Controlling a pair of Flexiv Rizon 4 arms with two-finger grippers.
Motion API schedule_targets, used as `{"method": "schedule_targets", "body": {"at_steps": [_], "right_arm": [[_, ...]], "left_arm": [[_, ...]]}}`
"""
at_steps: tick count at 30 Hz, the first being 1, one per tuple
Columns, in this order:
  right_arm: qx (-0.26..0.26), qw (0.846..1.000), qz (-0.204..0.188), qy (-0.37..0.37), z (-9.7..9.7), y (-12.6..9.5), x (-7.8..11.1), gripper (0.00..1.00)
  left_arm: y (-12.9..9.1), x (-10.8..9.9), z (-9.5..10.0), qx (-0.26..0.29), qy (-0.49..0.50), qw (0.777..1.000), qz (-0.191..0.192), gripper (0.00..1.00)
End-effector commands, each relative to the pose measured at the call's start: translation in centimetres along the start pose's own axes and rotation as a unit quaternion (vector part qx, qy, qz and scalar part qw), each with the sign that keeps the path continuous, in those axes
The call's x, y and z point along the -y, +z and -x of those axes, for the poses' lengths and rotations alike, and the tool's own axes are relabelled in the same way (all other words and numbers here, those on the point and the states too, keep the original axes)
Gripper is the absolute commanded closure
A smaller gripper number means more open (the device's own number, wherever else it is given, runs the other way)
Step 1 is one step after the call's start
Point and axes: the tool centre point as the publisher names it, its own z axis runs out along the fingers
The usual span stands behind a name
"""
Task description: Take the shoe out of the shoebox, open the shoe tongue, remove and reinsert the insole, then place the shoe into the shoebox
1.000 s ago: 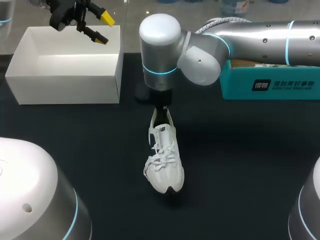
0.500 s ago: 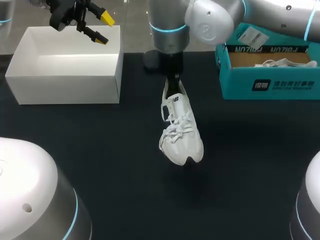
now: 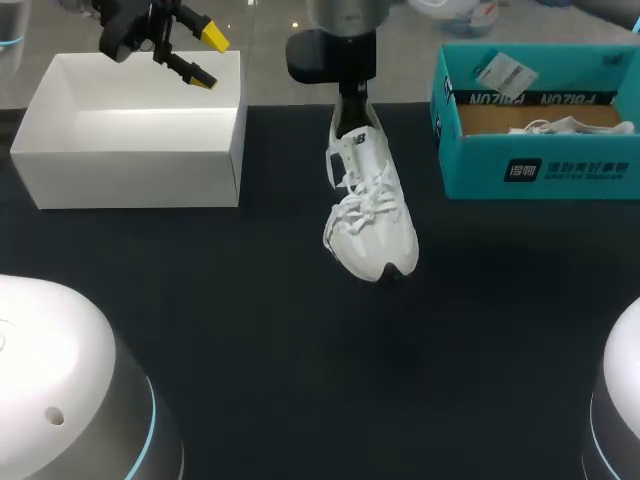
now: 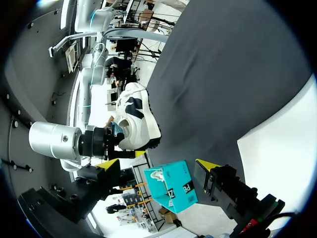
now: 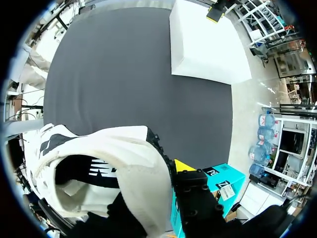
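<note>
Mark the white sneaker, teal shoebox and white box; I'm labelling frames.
white lace-up sneaker (image 3: 365,215), head view, on its laces.
teal cardboard shoebox (image 3: 470,167), head view, front wall.
white open box (image 3: 135,175), head view, front wall.

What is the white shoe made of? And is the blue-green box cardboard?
The white shoe looks like soft matte fabric with smoother, leather-like panels, woven cloth laces and a dark, rubbery-looking sole edge; the exact fabric is hard to tell. The teal shoebox looks like cardboard: thin stiff walls, printed outside, plain brown inside.
</note>
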Motion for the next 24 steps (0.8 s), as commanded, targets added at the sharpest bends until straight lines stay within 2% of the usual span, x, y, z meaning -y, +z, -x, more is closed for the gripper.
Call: {"method": "schedule_targets", "body": {"at_steps": [1,20,24], "right_arm": [[0.035,0.999,-0.004,0.008,0.1,-1.3,0.4,1.00],[0.035,0.999,-0.004,0.008,0.1,-1.3,0.4,1.00],[0.028,0.999,0.027,0.002,0.1,-1.6,2.9,1.00]], "left_arm": [[-0.1,-0.1,0.0,-0.001,0.000,1.000,-0.002,0.00],[-0.1,-0.1,0.0,-0.001,0.000,1.000,-0.002,0.00],[-0.1,-0.1,0.0,-0.001,0.000,1.000,-0.002,0.00]]}}
